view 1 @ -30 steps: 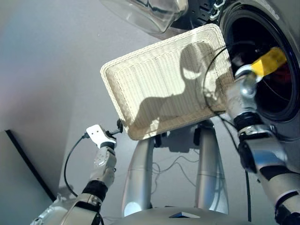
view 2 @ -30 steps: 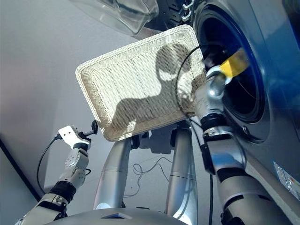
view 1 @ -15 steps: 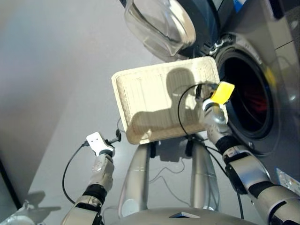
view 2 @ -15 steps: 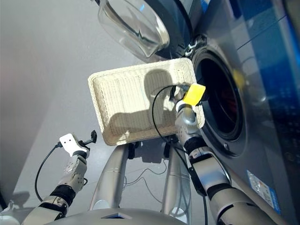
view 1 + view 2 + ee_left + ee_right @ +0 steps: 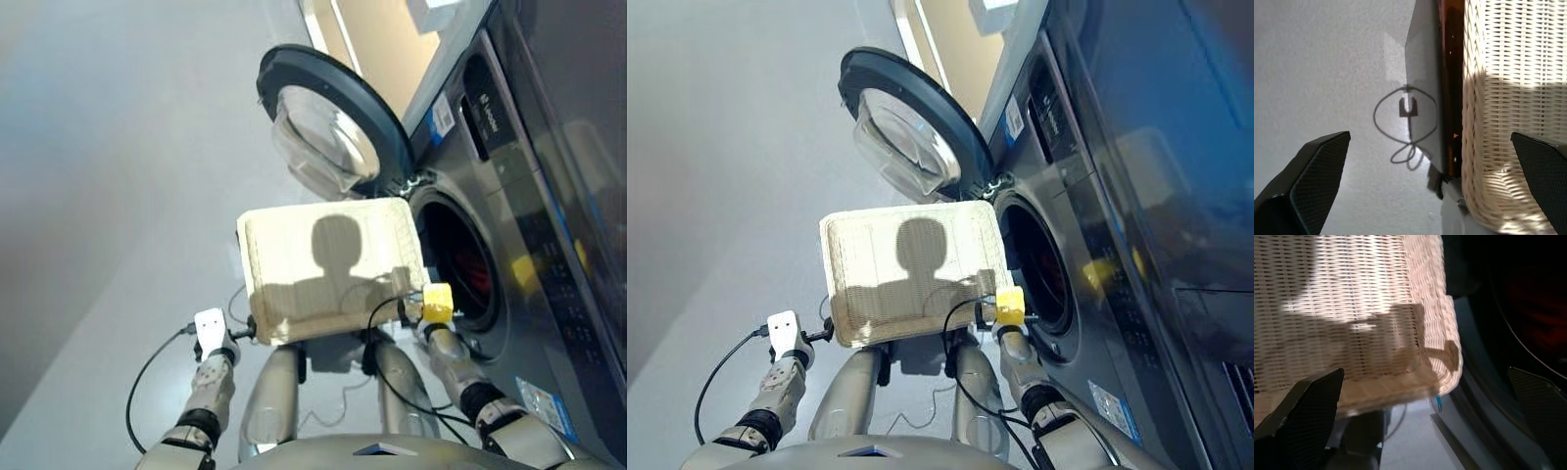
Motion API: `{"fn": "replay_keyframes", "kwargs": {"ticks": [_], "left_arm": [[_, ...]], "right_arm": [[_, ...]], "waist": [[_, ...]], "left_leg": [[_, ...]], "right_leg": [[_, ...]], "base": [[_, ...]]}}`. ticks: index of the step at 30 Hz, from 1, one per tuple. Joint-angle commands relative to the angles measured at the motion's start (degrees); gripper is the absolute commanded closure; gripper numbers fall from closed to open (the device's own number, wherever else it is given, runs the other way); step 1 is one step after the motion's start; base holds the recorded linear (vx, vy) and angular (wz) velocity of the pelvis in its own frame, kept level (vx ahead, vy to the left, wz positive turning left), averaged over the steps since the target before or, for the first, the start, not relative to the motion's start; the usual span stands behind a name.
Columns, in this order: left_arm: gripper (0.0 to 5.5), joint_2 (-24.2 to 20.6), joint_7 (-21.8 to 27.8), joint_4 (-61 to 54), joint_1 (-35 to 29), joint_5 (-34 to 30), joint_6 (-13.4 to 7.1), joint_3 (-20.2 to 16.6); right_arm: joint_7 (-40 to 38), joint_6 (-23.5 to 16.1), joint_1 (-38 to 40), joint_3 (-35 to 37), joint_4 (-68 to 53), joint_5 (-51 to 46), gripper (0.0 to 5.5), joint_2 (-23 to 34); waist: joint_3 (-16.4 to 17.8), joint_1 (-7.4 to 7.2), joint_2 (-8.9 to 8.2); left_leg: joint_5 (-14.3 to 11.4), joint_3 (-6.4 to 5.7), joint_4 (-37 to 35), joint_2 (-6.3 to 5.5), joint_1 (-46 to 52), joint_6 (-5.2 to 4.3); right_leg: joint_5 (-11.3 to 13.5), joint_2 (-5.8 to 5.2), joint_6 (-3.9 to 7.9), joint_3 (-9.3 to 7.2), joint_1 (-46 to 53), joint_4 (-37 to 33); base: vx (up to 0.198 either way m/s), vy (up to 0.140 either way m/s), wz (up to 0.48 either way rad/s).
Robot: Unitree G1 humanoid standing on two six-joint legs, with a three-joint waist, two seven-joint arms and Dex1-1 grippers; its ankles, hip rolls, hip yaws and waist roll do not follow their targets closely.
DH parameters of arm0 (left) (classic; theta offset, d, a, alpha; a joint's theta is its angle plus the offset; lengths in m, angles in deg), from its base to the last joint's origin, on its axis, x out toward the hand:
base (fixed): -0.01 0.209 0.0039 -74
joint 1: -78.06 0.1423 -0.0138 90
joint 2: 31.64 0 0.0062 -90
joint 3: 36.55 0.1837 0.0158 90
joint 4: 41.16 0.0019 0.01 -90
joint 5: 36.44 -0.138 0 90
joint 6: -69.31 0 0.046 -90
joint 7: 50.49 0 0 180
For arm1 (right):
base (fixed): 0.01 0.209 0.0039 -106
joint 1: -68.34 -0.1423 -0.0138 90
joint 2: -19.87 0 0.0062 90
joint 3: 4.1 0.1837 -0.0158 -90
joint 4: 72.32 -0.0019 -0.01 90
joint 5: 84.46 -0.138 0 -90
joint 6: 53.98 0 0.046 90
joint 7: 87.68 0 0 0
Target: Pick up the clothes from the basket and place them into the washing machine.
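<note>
the basket (image 5: 328, 264) is a shallow cream-white woven tray with a low rim, and nothing lies in it. it rests just beside the open porthole of the washing machine (image 5: 509, 215), a dark grey glossy front-loader whose black-rimmed glass door (image 5: 328, 127) is swung wide above the basket. red-orange cloth (image 5: 477, 277) shows inside the dark drum. my left gripper (image 5: 1415, 196) is spread wide and holds nothing, pointing at the basket's near left corner, close to the rim. my right gripper (image 5: 1425, 431) is likewise spread and free of cloth, near the basket's right corner next to the porthole. a smooth pale grey floor (image 5: 118, 196) lies all around
</note>
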Motion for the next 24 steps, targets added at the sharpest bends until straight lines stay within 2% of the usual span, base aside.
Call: {"fn": "replay_keyframes", "kwargs": {"ticks": [1,2,6,7,14,17,24], "left_arm": [[0.0,-1.63,-0.5,2.18,2.27,-4.34,-0.25,-0.96],[0.0,-1.54,-0.52,3.46,2.9,-6.57,-0.01,-1.02],[0.0,-1.12,-0.34,4.74,4.27,-7.53,0.3,-1.84],[0.0,-0.82,-0.24,5.48,5.03,-7.85,0.41,-2.52],[0.0,-0.6,0.83,7.07,7.35,-10.49,0.79,-3.32],[0.0,-0.42,1.68,8.0,8.38,-10.31,1.15,-4.34],[0.0,0.02,2.41,8.11,8.45,-10.22,1.49,-3.71]], "right_arm": [[0.98,-0.32,3.68,1.07,0.58,1.44,0.0,-0.66],[1.46,0.17,5.31,1.81,2.98,1.94,0.0,-1.03],[2.06,0.76,7.19,4.68,6.43,0.36,0.0,-1.81],[2.15,1.09,8.23,6.75,8.78,-0.86,0.0,-2.16],[4.48,2.13,11.52,10.76,13.08,-3.65,0.0,-2.77],[6.14,2.5,13.39,13.97,15.11,-8.14,0.0,-3.29],[6.82,3.39,13.44,11.88,16.56,-6.17,0.0,-4.23]], "waist": [[-4.22,0.08,0.33],[-5.42,-0.07,0.43],[-7.22,-0.05,0.86],[-8.73,-0.14,1.13],[-11.72,-0.75,1.35],[-13.35,-1.62,1.47],[-14.96,-1.91,1.13]], "left_leg": [[8.97,1.99,-8.17,-2.31,-0.26,-0.76],[8.91,2.57,-9.6,-2.4,2.42,-0.79],[8.92,3.52,-11.98,-2.47,6.64,-0.71],[8.87,4.08,-13.13,-2.4,8.67,-0.81],[7.85,4.95,-13.63,-2.16,13.46,-0.86],[7.18,5.43,-13.63,-1.96,15.49,-0.93],[6.35,5.61,-13.63,-1.58,18.29,-0.82]], "right_leg": [[0.82,0.37,3.65,-2.69,3.96,-2.77],[0.8,0.66,3.91,-2.31,6.31,-3.69],[1.01,0.93,4.34,-1.61,9.45,-5.11],[1.05,0.98,4.6,-1.29,11.18,-5.77],[0.05,1.26,4.74,-0.69,15.48,-5.99],[-0.87,1.57,4.53,-0.22,17.32,-5.52],[-1.84,2.11,4.29,0.82,19.49,-5.23]], "base": [[0.086,0.054,-0.108],[0.088,0.053,-0.127],[0.095,0.053,-0.163],[0.052,0.026,-0.21],[0.073,0.014,-0.086],[0.025,0.004,-0.038],[0.015,-0.002,-0.018]]}}
